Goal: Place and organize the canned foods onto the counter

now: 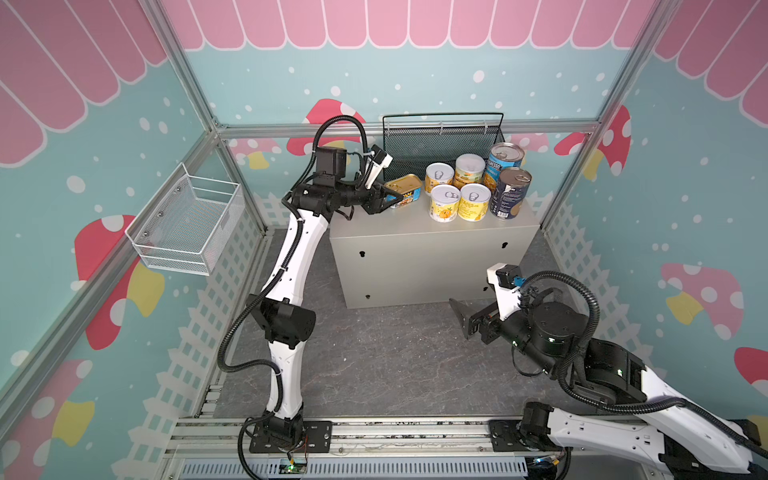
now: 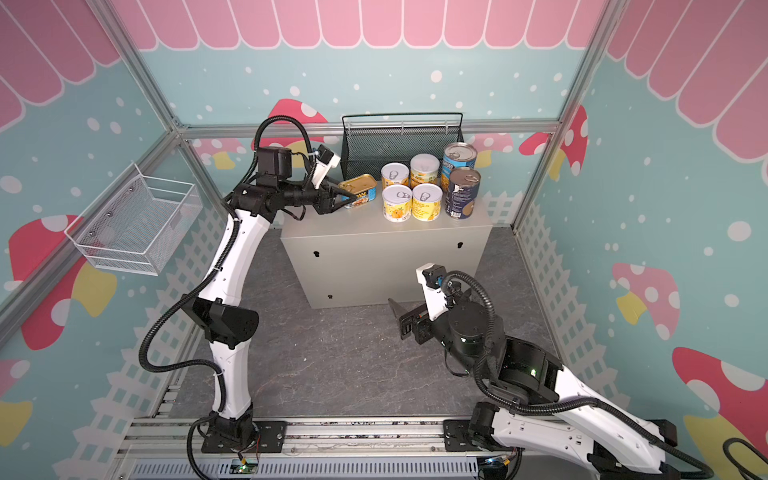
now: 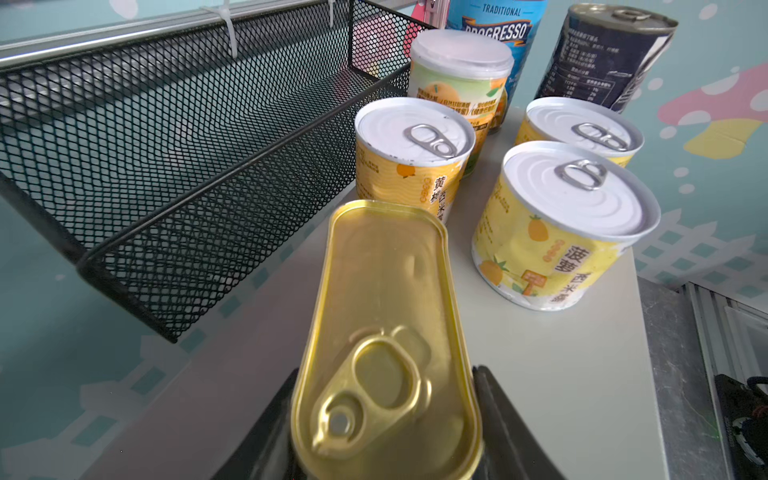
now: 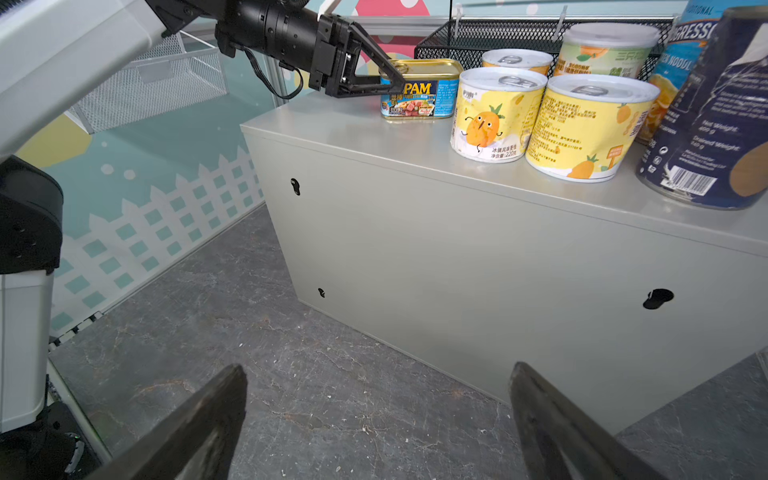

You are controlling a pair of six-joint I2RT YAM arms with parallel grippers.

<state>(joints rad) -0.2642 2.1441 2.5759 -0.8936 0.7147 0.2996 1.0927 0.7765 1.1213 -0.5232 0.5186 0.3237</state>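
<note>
While on the counter (image 4: pixel 457 232), SPAM tin (image 4: pixel 419 93) within clenched left tool (image 1: pixel 397 198); right tool (image 4: pixel 378 372) released.

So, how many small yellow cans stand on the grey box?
4, in a square block on the grey box: front left can, front right can, back left can, back right can. None seems hidden.

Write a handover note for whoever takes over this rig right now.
Grippers: left gripper shut on the SPAM tin, which appears to sit at the left end of the counter; right gripper open, empty, raised in front of the counter.
Done: four yellow tins and two blue tins stand grouped on the counter's right part.
Left: release the SPAM tin and withdraw.
</note>
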